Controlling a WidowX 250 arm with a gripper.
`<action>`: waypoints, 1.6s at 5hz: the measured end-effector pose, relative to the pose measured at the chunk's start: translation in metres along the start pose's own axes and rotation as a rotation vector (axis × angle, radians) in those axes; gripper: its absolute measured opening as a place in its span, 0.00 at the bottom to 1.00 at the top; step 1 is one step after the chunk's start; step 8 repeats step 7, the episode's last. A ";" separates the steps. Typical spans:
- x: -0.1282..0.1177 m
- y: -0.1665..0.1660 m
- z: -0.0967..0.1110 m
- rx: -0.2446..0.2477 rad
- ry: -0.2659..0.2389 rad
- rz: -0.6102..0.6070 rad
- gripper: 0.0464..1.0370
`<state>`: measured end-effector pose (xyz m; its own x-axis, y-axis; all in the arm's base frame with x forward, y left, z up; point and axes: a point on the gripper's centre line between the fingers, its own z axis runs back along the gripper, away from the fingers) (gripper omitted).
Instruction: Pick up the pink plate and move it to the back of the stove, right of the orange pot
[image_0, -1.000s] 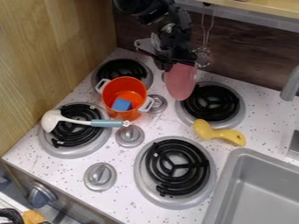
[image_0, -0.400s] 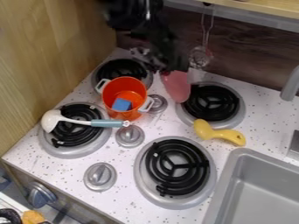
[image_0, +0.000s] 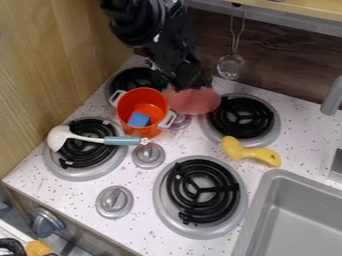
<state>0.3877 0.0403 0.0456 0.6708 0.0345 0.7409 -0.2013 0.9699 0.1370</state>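
Observation:
The black gripper (image_0: 190, 84) hangs over the back of the stove, between the two rear burners, opening at a flat, rounded pink object (image_0: 195, 101). That pink piece lies nearly level above the counter, just right of the orange pot (image_0: 123, 114), and covers part of a knob. Inside the pot, which has two pale handles, is a blue block (image_0: 139, 119). A white ladle with a blue-grey handle (image_0: 123, 141) rests across the front left burner. The curved yellow toy (image_0: 250, 152) touches the lower edge of the rear right burner.
Wooden panels stand at the left, and a strainer (image_0: 230, 66) hangs on the back wall. The grey sink (image_0: 300, 220) takes up the lower right, with a faucet (image_0: 332, 96) above it. Front burner (image_0: 201, 192) and knobs (image_0: 114, 201) lie nearer the camera.
The arm has shifted, its upper part going left. The pink object has turned from hanging steeply to nearly level and moved slightly left, closer to the pot.

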 end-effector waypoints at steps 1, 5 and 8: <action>0.002 0.005 0.012 0.025 0.035 -0.007 0.96; -0.045 0.010 0.092 0.132 0.587 0.235 0.96; -0.073 0.011 0.131 0.130 0.603 0.196 0.96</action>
